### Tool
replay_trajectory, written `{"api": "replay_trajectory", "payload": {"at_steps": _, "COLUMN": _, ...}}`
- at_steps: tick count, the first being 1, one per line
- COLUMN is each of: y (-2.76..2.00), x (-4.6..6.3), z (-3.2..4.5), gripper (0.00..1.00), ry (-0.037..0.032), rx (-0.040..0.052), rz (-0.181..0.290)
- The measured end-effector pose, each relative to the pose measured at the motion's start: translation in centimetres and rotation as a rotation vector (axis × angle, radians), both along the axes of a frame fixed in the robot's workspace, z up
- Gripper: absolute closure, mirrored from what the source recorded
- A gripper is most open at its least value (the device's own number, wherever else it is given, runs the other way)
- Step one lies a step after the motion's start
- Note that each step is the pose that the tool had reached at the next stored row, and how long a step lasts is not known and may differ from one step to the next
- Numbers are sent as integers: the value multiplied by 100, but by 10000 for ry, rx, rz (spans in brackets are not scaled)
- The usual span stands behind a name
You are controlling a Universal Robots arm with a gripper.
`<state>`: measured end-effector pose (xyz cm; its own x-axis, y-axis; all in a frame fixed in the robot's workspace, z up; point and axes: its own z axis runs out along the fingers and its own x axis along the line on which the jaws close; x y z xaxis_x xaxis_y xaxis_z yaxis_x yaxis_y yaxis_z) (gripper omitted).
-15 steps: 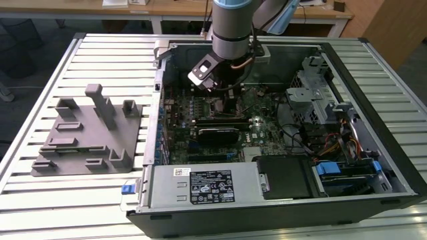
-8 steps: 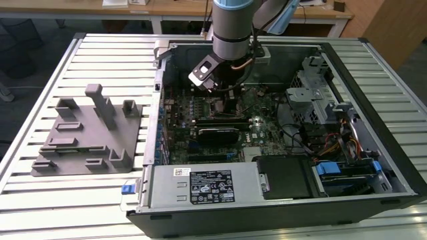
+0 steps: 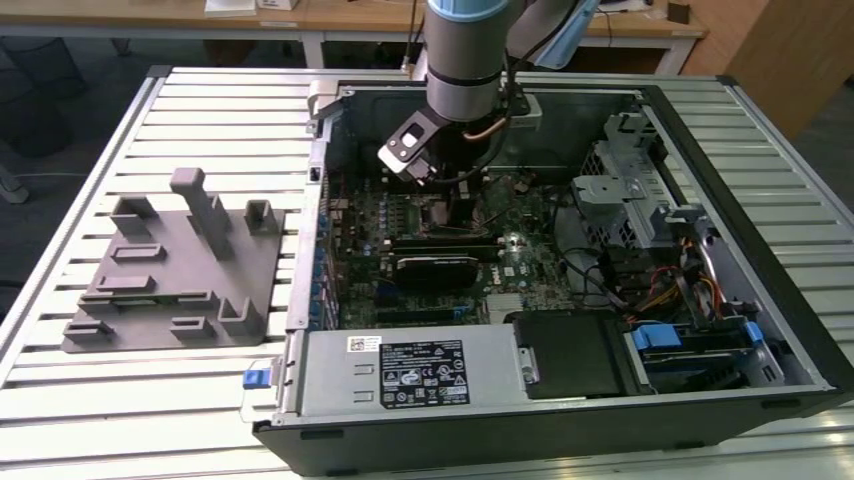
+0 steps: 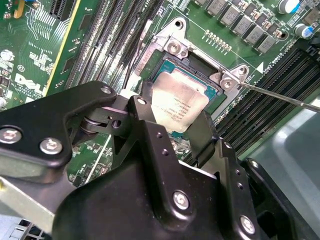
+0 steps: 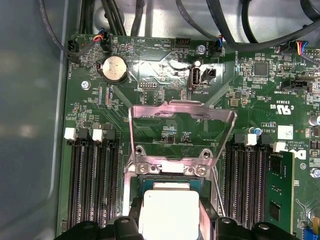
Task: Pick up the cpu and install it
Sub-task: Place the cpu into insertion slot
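Second wrist view: the cpu (image 4: 179,101), judged light, stiff and fragile on its contact face, is seen clamped by two opposite edges in the tool (image 4: 173,120) directly at the open socket (image 4: 198,63), edges being the only advisable hold.

Computer case (image 3: 747,300) on worktop (image 3: 200,110), fixture (image 3: 174,270) just beside it on exterior view's left. Motherboard (image 5: 150,65) inside case; cpu (image 5: 169,212) at its socket (image 5: 150,187), load plate (image 5: 182,109) upright at socket edge.
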<state>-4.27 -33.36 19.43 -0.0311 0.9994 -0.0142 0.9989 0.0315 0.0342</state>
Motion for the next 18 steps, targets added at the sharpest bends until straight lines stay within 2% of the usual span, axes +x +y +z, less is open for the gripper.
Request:
{"api": "replay_trajectory", "payload": {"at_steps": 7, "y": 1, "x": 1, "z": -2, "gripper": 46, "ry": -3, "rx": -13, "rz": 1}}
{"api": "replay_trajectory", "payload": {"at_steps": 8, "y": 1, "x": 0, "z": -2, "gripper": 40, "ry": -3, "rx": -16, "rz": 1}}
{"api": "replay_trajectory", "payload": {"at_steps": 11, "y": 0, "x": 0, "z": 2, "gripper": 40, "ry": -1, "rx": -23, "rz": 0}}
{"api": "replay_trajectory", "payload": {"at_steps": 18, "y": 0, "x": 0, "z": 93, "gripper": 41, "ry": -2, "rx": -19, "rz": 0}}
